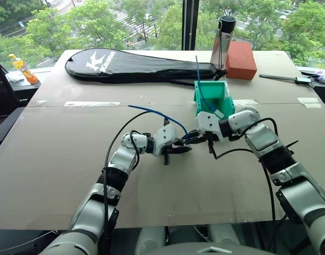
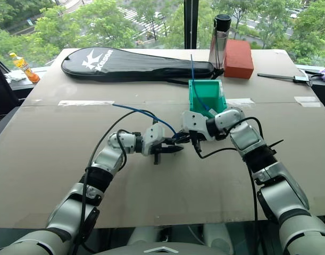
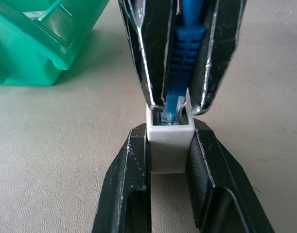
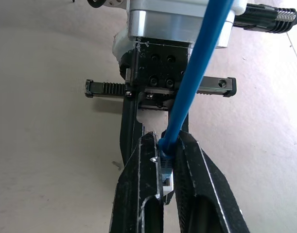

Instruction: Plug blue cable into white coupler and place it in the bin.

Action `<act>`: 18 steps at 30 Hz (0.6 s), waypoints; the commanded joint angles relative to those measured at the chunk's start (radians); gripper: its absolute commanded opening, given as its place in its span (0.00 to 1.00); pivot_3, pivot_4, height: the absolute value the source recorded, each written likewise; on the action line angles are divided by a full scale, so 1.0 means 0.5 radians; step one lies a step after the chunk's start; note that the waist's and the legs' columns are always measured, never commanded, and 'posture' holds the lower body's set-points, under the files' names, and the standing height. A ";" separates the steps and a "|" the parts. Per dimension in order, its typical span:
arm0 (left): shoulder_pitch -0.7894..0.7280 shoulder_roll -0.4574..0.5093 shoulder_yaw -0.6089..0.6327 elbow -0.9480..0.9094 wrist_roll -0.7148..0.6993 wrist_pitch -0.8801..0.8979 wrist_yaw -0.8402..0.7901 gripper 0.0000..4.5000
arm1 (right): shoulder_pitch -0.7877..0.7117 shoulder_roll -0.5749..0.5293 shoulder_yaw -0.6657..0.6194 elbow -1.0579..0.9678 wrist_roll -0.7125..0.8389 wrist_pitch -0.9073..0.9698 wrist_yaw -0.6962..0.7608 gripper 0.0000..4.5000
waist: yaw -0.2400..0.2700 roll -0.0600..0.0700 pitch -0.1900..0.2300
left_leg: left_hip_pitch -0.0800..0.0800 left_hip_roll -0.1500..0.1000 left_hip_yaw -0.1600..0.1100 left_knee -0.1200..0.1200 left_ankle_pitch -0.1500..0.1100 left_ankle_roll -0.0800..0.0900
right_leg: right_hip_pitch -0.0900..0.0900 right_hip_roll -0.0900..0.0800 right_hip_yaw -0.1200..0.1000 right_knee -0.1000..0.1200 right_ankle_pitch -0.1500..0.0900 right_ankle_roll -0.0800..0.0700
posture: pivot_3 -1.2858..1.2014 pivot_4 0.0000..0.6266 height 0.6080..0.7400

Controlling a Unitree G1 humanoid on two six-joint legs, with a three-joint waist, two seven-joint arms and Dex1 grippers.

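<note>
Plug tip of the blue cable (image 3: 180, 73) is hidden inside the socket of the white coupler (image 3: 168, 141). The left gripper (image 3: 168, 145) clamps the coupler; the right gripper (image 4: 168, 170) pinches the cable's boot, above the tabletop. Just behind stands the teal bin (image 1: 222, 95), holding another blue cable (image 1: 202, 93).

Both arms reach inward over the table (image 1: 56, 175), fingertips nearly meeting. The left gripper (image 1: 179, 150) clamps the white coupler (image 3: 169, 145); the right gripper (image 1: 197, 138), angled downward, pinches the blue cable (image 3: 183, 73) plug at its socket.
</note>
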 commanded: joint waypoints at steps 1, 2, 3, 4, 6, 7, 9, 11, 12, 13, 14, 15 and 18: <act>-0.003 -0.024 0.006 -0.035 -0.020 -0.018 -0.007 0.09 | 0.158 -0.030 0.105 0.110 -0.154 0.035 -0.044 0.00 | -0.001 0.000 0.000 | 0.004 0.000 0.000 -0.001 0.000 0.000 | 0.003 0.000 0.000 0.000 -0.002 -0.004 | 0.52 0.24 1.00; -0.002 -0.024 0.006 -0.036 -0.022 -0.016 -0.007 0.09 | 0.167 -0.053 0.111 0.098 -0.162 0.025 -0.024 0.00 | -0.001 0.000 0.000 | 0.009 0.000 0.001 -0.001 0.000 0.000 | 0.008 -0.001 0.001 0.000 -0.003 -0.005 | 0.52 0.24 1.00; -0.003 -0.025 0.005 -0.034 -0.022 -0.016 -0.006 0.09 | 0.179 -0.061 0.106 0.095 -0.146 0.046 0.000 0.00 | -0.002 0.000 0.000 | 0.010 0.000 0.001 -0.002 0.000 0.000 | 0.009 -0.001 0.001 0.000 -0.003 -0.006 | 0.52 0.24 1.00; -0.006 -0.027 0.005 -0.029 -0.021 -0.016 -0.005 0.09 | 0.186 -0.062 0.101 0.099 -0.134 0.056 0.011 0.00 | -0.001 0.000 0.000 | 0.012 0.000 0.001 -0.002 0.000 0.000 | 0.011 -0.001 0.002 0.000 -0.004 -0.006 | 0.52 0.24 1.00; -0.007 -0.030 0.007 -0.024 -0.021 -0.014 -0.004 0.09 | 0.209 -0.071 0.103 0.086 -0.131 0.072 0.022 0.00 | 0.000 0.000 0.000 | 0.012 0.000 0.001 -0.002 0.000 0.000 | 0.011 -0.002 0.001 0.000 -0.004 -0.006 | 0.52 0.24 1.00; -0.011 -0.033 0.008 -0.018 -0.020 -0.015 -0.006 0.09 | 0.214 -0.056 0.099 0.104 -0.150 0.028 -0.018 0.00 | 0.001 0.000 0.000 | 0.012 0.000 0.002 -0.002 0.000 0.000 | 0.011 -0.002 0.001 0.000 -0.004 -0.006 | 0.52 0.24 1.00; -0.021 -0.042 0.009 -0.013 -0.024 -0.014 -0.010 0.09 | 0.226 -0.004 0.047 0.106 -0.154 -0.031 -0.150 0.00 | 0.001 0.000 0.000 | 0.012 0.000 0.002 -0.002 0.000 0.000 | 0.011 -0.002 0.001 -0.001 -0.003 -0.006 | 0.52 0.24 1.00; -0.032 -0.050 0.017 -0.019 -0.035 -0.005 -0.014 0.09 | 0.234 0.034 -0.016 0.081 -0.144 -0.070 -0.269 0.00 | 0.001 -0.001 0.000 | 0.012 0.000 0.001 -0.002 0.000 0.000 | 0.012 -0.003 0.001 -0.001 -0.003 -0.006 | 0.52 0.24 1.00; -0.034 -0.052 0.025 -0.032 -0.048 0.010 -0.019 0.09 | 0.236 0.034 -0.050 0.046 -0.112 -0.044 -0.276 0.00 | -0.001 0.000 0.000 | 0.012 0.000 0.001 -0.002 0.000 0.000 | 0.012 -0.003 0.001 -0.001 -0.003 -0.006 | 0.52 0.24 1.00; -0.035 -0.051 0.034 -0.053 -0.063 0.028 -0.028 0.09 | 0.239 0.026 -0.119 -0.019 -0.031 -0.030 -0.259 0.00 | -0.003 0.000 0.000 | 0.012 0.000 0.002 -0.002 0.000 0.000 | 0.012 -0.003 0.001 -0.001 -0.003 -0.006 | 0.52 0.24 1.00; -0.036 -0.049 0.042 -0.080 -0.082 0.053 -0.041 0.09 | 0.243 0.016 -0.198 -0.119 0.058 0.051 -0.263 0.00 | -0.002 0.000 0.000 | 0.012 0.000 0.002 -0.002 0.000 0.000 | 0.012 -0.003 0.002 -0.001 -0.003 -0.006 | 0.52 0.24 1.00; -0.035 -0.047 0.052 -0.108 -0.102 0.082 -0.054 0.09 | 0.261 -0.007 -0.259 -0.240 0.163 0.155 -0.228 0.00 | -0.001 0.000 0.001 | 0.012 0.000 0.002 -0.002 0.000 0.000 | 0.011 -0.003 0.002 -0.001 -0.004 -0.007 | 0.52 0.24 1.00; -0.030 -0.032 0.074 -0.204 -0.147 0.178 -0.073 0.09 | 0.347 -0.074 -0.409 -0.615 0.363 0.374 -0.264 0.32 | 0.011 0.000 0.004 | 0.003 0.000 -0.002 0.000 0.000 0.000 | 0.006 -0.006 -0.002 -0.001 -0.003 -0.006 | 0.52 0.24 1.00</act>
